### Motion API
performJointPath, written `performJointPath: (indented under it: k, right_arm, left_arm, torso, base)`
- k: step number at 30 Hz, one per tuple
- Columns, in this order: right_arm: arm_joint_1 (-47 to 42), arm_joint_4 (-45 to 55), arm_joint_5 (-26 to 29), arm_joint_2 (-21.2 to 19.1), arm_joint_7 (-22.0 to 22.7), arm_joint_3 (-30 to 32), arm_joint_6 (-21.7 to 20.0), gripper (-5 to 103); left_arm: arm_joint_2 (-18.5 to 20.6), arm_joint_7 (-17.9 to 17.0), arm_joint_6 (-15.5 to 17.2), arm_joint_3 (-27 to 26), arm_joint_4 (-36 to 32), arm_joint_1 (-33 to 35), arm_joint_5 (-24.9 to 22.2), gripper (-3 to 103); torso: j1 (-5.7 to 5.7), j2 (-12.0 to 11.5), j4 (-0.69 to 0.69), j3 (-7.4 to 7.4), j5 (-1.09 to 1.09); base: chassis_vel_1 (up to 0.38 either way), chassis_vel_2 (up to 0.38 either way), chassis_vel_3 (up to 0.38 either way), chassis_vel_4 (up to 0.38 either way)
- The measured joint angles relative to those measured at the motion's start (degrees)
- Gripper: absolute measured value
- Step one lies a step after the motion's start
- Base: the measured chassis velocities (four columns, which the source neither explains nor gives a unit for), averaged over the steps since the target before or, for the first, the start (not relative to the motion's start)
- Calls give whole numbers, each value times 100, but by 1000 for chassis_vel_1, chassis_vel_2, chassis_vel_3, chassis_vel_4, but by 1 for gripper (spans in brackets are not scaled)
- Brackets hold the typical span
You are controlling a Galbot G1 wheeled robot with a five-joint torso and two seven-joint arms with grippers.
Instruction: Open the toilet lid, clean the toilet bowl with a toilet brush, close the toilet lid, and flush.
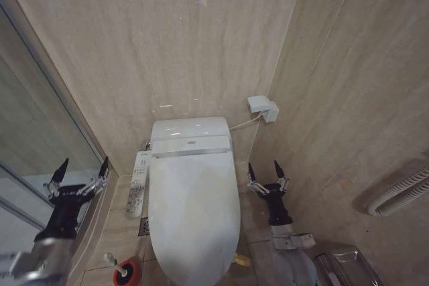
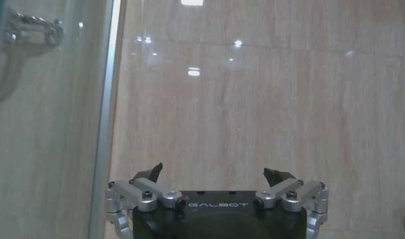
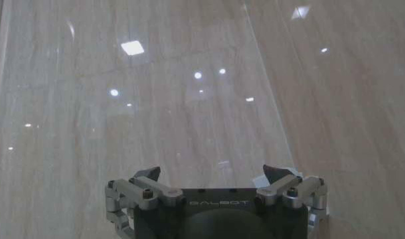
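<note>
The white toilet lid [image 1: 193,216] lies shut over the toilet bowl [image 1: 167,269], with a small yellow item on the floor to the toilet's right. The bowl's inside is hidden by the lid. A white button panel [image 1: 138,184] runs along the toilet's left side. The toilet brush [image 1: 115,264] stands in a round red holder cup [image 1: 129,275] on the floor at the front left. My left gripper [image 1: 80,169] hovers open left of the toilet, beside the glass, and points at the wall [image 2: 214,172]. My right gripper [image 1: 266,167] hovers open right of the toilet [image 3: 212,170], holding nothing.
Beige tiled walls [image 1: 201,45] close in behind and to the right. A glass shower partition [image 1: 33,132] stands at the left [image 2: 50,124]. A white wall box [image 1: 263,108] with a cable sits behind the toilet. A ribbed hose [image 1: 402,195] hangs at the right. A floor drain [image 1: 144,227] lies left of the bowl.
</note>
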Motion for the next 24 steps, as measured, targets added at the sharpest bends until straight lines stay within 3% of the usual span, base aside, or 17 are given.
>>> performJointPath:
  k: [14,24]
  right_arm:
    - [-395,602,67,41,26,74,31,100]
    - [-602,716,43,138,-35,106,149,100]
  left_arm:
    - [-151,-99,-143,-5,-19,-61,134,100]
    - [-181,-64,-140,83,26,-137,170,100]
  torso:
    - [3,-1,1,1,-2]
    - [2,-1,1,1,-2]
  base:
    - [0,0,0,0]
    - [105,-139,-109,119]
